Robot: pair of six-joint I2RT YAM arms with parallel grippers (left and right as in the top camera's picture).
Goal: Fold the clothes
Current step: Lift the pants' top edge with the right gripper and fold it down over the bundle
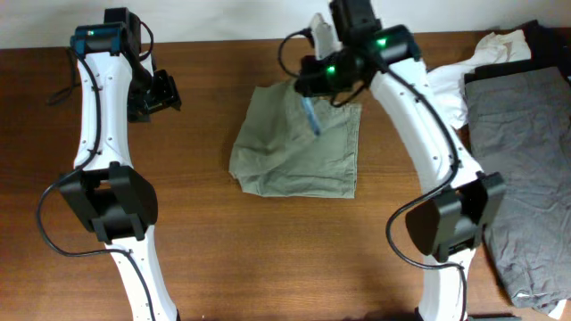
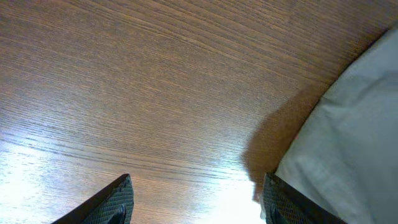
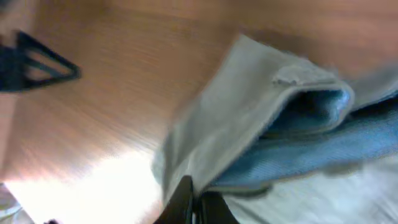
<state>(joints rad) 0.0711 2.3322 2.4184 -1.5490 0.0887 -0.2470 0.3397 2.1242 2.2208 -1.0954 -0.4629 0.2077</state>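
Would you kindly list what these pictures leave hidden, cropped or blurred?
Overhead: the grey garment is cut off by the right edge; the right arm hides the far edge of the khaki shorts.
Right wrist: motion blur smears the shorts; the bottom edge crops the right end effector.
Left wrist: the bottom edge crops the left end effector.

Khaki-olive shorts (image 1: pixel 299 147), folded into a rough, creased square, lying at the centre of the wooden table (image 1: pixel 223 259). Far edge lifted and turned back, baring the pale-blue waistband lining (image 1: pixel 310 116). Well apart at the right edge, a grey garment (image 1: pixel 522 169) spread loosely, with a white garment (image 1: pixel 486 53) and a black garment (image 1: pixel 546 36) bunched behind it.
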